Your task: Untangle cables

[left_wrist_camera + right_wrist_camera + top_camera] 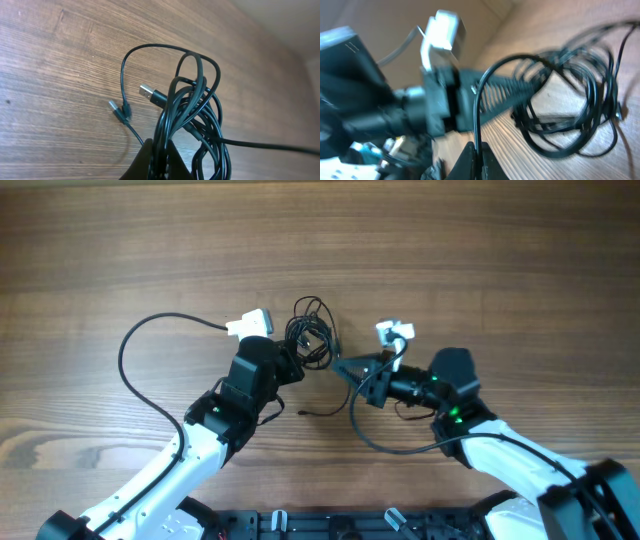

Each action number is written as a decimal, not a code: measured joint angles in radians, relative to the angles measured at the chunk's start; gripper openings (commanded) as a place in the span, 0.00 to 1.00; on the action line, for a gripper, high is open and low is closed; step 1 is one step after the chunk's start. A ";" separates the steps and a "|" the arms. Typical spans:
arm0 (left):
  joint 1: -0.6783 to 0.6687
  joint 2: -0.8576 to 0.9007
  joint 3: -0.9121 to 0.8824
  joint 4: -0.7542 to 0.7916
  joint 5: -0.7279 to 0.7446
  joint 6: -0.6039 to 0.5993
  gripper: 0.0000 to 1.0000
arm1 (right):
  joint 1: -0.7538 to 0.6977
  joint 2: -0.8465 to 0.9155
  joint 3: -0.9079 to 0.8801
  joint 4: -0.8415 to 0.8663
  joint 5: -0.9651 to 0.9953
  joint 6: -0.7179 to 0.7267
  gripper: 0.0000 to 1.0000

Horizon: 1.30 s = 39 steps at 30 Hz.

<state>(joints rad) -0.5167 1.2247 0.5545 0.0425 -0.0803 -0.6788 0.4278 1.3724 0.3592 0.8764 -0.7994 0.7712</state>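
While both arms reach inward from the near edge of the table [120,260], the left gripper [296,366] points up and right and the right gripper [340,364] points left, their tips close together. Two arms are in view, and one clump of cables [312,332] lies at mid-table, just beyond both grippers. The left fingers are pressed together on a bundle of several loops. The right fingers pinch one single strand [479,100] leading out of the clump. One flat metal plug [146,92] projects from the loops. The number of separate cords cannot be determined.
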 measured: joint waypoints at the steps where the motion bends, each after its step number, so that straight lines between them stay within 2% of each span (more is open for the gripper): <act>1: 0.000 0.000 0.000 -0.004 0.000 0.022 0.04 | -0.011 -0.013 0.000 0.004 -0.006 0.020 0.05; 3: 0.000 0.000 0.000 -0.009 0.000 0.068 0.04 | -0.050 -0.040 0.000 0.037 -0.026 0.081 0.05; 9: -0.022 0.000 0.000 -0.010 0.008 0.223 0.04 | -0.159 -0.045 0.000 0.045 -0.040 0.145 0.04; 13: -0.075 0.000 0.000 -0.011 0.031 0.329 0.04 | -0.198 -0.045 0.000 0.045 0.027 0.218 0.05; 19: -0.094 0.000 0.000 -0.014 0.042 0.385 0.04 | -0.206 -0.045 0.000 0.045 0.139 0.260 0.05; 26: -0.094 0.000 0.000 -0.063 0.045 0.378 0.04 | -0.206 -0.045 0.000 0.027 0.300 0.074 0.05; 31: -0.094 0.000 0.000 -0.062 0.045 0.295 0.04 | -0.206 -0.045 0.001 -0.064 0.329 0.023 0.05; 35: -0.094 0.002 0.000 -0.019 0.045 0.197 0.04 | -0.177 -0.045 0.001 -0.089 0.270 0.009 0.05; 39: -0.094 0.002 0.000 0.048 0.028 0.133 0.04 | -0.084 -0.046 0.002 -0.143 0.184 -0.024 0.04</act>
<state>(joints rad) -0.6109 1.2266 0.5541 0.0902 -0.0521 -0.5461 0.3443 1.3266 0.3607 0.7330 -0.6155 0.7475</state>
